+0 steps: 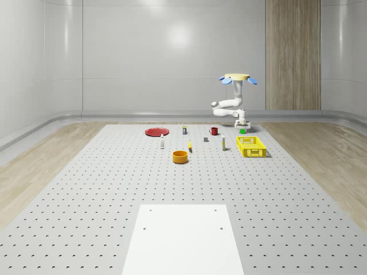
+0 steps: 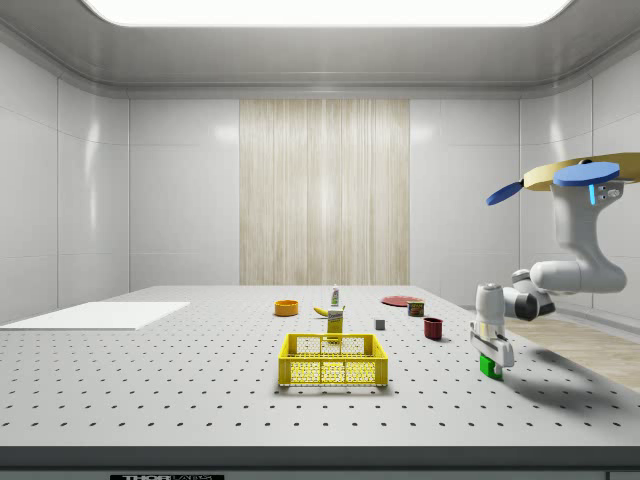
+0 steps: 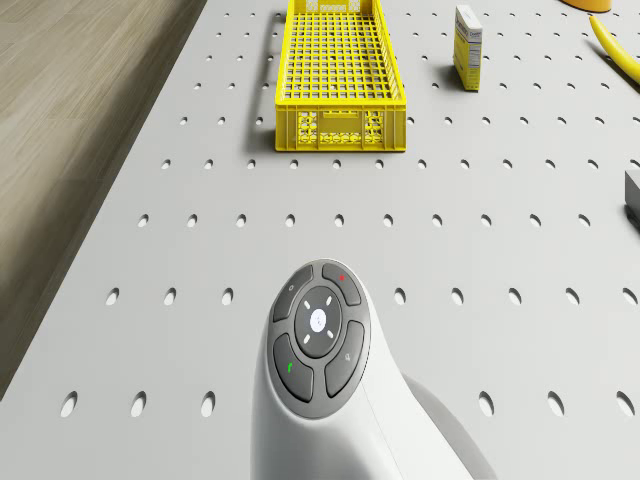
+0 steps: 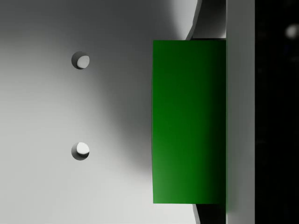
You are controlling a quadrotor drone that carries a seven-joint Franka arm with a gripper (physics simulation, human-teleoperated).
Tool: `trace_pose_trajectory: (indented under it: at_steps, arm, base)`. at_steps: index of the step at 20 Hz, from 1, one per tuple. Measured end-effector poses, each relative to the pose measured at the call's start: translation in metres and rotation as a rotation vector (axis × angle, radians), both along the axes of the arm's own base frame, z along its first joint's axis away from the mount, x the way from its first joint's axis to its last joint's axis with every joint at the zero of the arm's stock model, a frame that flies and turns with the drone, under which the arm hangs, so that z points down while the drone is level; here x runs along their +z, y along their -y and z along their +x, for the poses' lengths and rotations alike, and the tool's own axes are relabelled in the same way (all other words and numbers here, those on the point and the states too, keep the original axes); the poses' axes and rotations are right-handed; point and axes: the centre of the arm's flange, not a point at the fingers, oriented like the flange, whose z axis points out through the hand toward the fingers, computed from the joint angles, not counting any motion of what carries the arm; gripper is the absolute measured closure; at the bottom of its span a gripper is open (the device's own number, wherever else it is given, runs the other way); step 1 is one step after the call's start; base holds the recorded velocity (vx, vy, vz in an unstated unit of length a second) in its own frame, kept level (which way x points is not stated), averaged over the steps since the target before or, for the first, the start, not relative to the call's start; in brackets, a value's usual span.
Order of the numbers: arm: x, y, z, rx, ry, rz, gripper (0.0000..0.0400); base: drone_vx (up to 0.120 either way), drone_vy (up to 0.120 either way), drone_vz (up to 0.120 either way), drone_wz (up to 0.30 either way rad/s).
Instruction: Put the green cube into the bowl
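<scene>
Where the white panel [image 1: 183, 238] lies nearest on the perforated table [image 1: 86, 195], the orange bowl [image 1: 180, 156] stands farther in, near the middle, with a banana [image 1: 190, 147] just behind it. Toward the whole-scene view's right sits the yellow basket [image 1: 251, 146], and beyond it the green cube [image 1: 242, 131] rests on the table, well apart from the bowl. The gripper [image 2: 493, 355] reaches down right at the cube; in the wrist view one dark finger [image 4: 275, 116] runs along the cube's side, but whether the claw is spread or pinching cannot be told. The drone [image 1: 237, 78] hovers above the table's far edge, over the cube, its arm [image 1: 228, 105] bent downward. Farther back stand a red cup [image 1: 213, 130] and a red plate [image 1: 156, 132].
</scene>
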Motion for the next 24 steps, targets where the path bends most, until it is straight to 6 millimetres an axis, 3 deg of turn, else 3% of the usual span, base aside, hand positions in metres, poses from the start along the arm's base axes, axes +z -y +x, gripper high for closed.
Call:
trace_pose_trajectory:
  at_steps: [6,10,16,24]
  arm:
    - [-0.01,0.0,0.0,0.003,0.0,0.0,0.0143]
    - [-0.026,0.0,0.0,0.002,0.0,0.001,0.0148]
    - [-0.041,0.0,0.0,0.004,0.0,0.003,0.0149]
    - [-0.047,0.0,0.0,0.003,0.001,0.003,0.0149]
  base:
    - [0.0,0.0,0.0,0.0]
    - [0.02,0.0,0.12,0.0]
    - [0.12,-0.113,0.12,0.0]
    - [0.12,-0.12,0.12,0.0]
